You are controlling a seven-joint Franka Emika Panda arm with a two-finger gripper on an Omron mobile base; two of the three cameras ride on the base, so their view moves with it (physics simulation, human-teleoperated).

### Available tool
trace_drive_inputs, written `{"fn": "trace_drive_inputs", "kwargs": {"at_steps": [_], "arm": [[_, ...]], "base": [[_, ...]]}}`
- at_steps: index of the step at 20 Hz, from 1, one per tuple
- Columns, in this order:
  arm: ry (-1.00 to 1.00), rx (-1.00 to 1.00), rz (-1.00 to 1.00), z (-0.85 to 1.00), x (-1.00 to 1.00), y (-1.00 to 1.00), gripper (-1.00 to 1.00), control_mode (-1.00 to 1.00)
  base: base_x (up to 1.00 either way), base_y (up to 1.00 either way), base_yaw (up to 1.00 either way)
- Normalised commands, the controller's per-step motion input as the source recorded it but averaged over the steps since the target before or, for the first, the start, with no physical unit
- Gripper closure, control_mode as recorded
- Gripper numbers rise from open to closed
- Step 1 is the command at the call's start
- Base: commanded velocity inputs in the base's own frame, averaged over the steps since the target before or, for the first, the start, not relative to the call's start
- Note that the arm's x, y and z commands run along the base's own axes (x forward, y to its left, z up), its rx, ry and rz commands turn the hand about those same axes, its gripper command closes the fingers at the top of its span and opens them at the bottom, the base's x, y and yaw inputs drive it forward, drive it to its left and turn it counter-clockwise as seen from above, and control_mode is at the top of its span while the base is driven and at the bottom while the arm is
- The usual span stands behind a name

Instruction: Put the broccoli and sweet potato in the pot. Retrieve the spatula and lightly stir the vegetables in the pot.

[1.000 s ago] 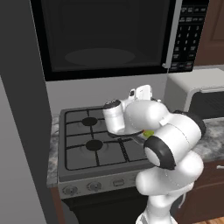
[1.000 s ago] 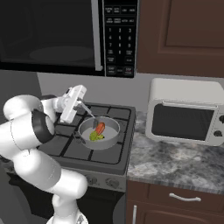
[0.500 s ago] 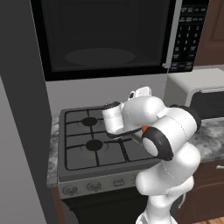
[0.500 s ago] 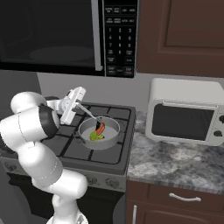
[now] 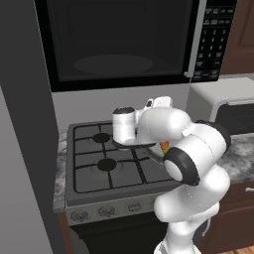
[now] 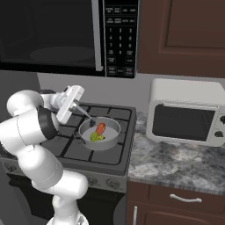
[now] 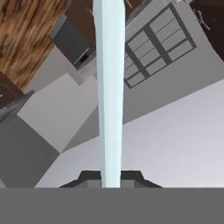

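Item, hand (image 7: 111, 177): closed on the spatula (image 7: 109, 87), a pale blade running straight out between the fingertips; in the right base view it slants down toward the pot's left rim. Item, pot (image 6: 112, 141): on the near right burner of the stove (image 6: 70, 151), holding the sweet potato (image 6: 100, 128) with the broccoli (image 6: 95, 137) touching its near side. For the stir, you should keep the blade low inside the rim and sweep gently, so neither vegetable rides over the wall nor the pot slides.
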Motion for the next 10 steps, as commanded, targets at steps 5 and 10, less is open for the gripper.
{"fn": "trace_drive_inputs", "kwargs": {"at_steps": [5, 10], "arm": [[0.14, 0.10, 0.04, -0.06, 0.00, 0.17, 1.00, -1.00], [0.21, 0.00, 0.03, -0.21, 0.02, 0.20, 1.00, -1.00]], "base": [[0.00, 0.00, 0.00], [0.00, 0.00, 0.00]]}}
